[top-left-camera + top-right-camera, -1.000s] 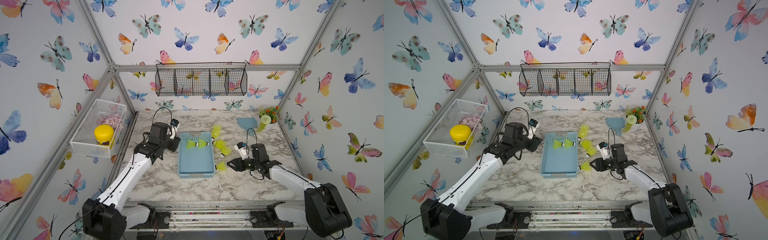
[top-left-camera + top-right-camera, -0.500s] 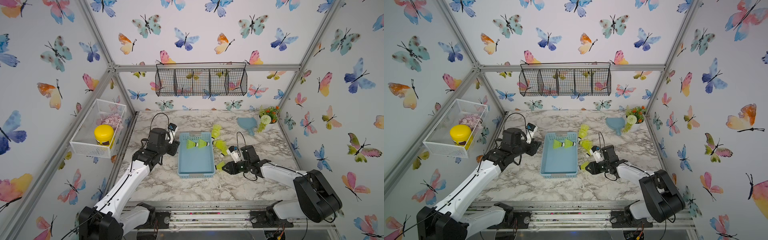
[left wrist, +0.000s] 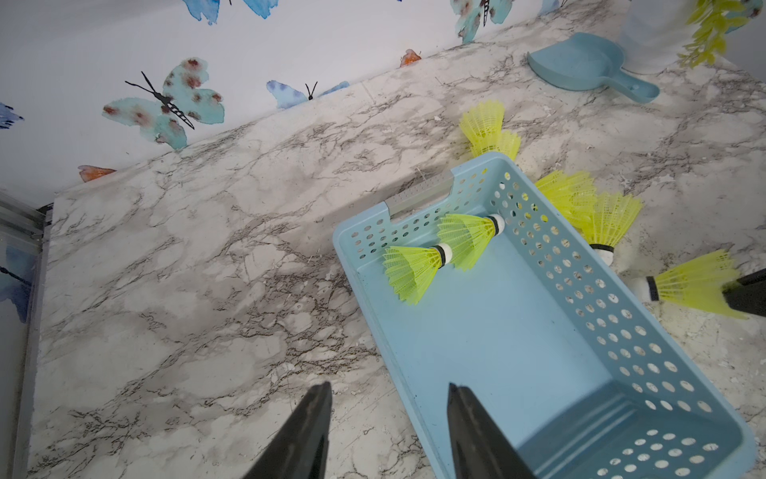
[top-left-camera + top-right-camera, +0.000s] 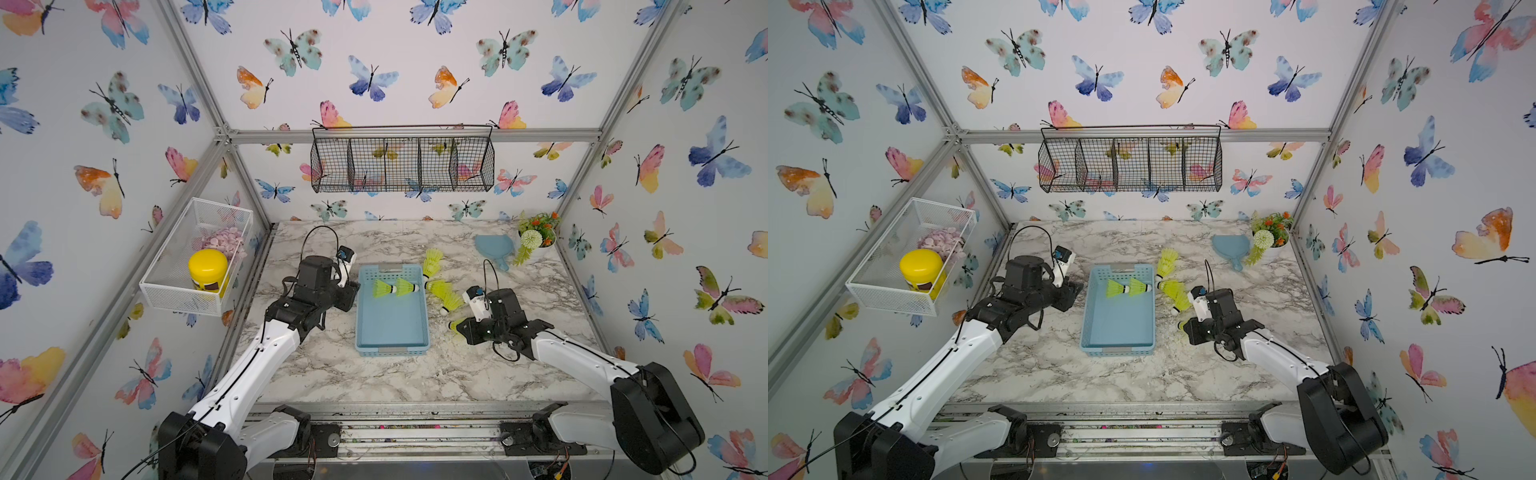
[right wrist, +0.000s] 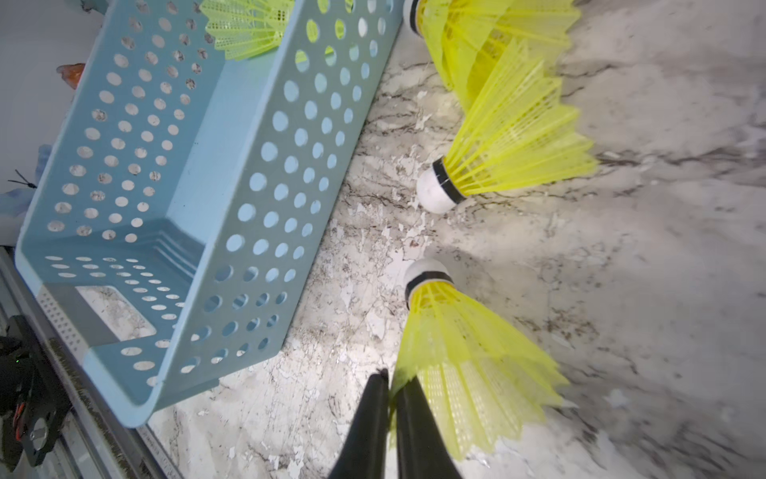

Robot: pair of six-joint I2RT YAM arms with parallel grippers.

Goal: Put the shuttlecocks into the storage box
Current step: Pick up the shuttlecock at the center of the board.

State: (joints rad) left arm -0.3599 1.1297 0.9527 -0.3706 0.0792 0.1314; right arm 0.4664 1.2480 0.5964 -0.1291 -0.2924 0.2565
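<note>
Shuttlecocks (image 4: 445, 293): neon-yellow mesh skirts on white rounded caps, black-banded; featherlight and springy, likely buckling under a pinch, so you are better taking the firm cap or neck. Two are lying at the 12 o'clock end of the perforated light-blue storage box (image 4: 392, 328); the others are sitting on the marbled counter (image 4: 374, 374) at its 1 to 3 o'clock. Your right fingers (image 5: 369, 427) are pinching the 3 o'clock shuttlecock (image 5: 464, 361) by its skirt rim; your left fingers (image 3: 306, 431) are hanging half apart, empty, by the box's 9 o'clock wall.

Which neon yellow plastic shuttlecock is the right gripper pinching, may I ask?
The lone shuttlecock nearest the front, outside the light blue perforated box; others lie farther back.
</note>
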